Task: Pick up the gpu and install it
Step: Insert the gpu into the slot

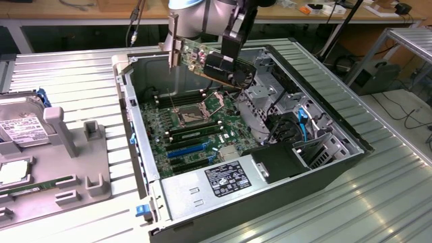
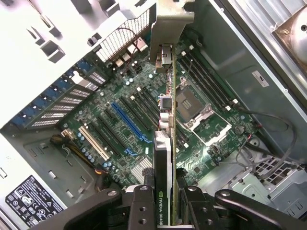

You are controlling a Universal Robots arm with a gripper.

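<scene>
- Since the black gripper [image 2: 162, 194] has its fingers clamped on the gpu [image 2: 165, 158], a thin green-and-black card with a silver metal bracket [image 2: 170, 24], I'd keep it square and line its edge up with a slot.
- Wrist view: the card is edge-on over the green motherboard [image 2: 96, 110], with the long blue slot [image 2: 127, 120] off to its side.
- Exterior view: the gpu [image 1: 196, 55] hangs well above the open grey computer case [image 1: 135, 126].

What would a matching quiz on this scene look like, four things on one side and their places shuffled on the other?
Things:
1. gpu
2. hard drive
3. motherboard
4. power supply

Places:
A. at the near end of the case, bearing a black label
B. outside the case, on the grey fixture at the exterior view's left
C. held by the gripper, tilted in the air above the open case
D. flat on the floor of the case

Pairs: 1-C, 2-B, 3-D, 4-A
</scene>
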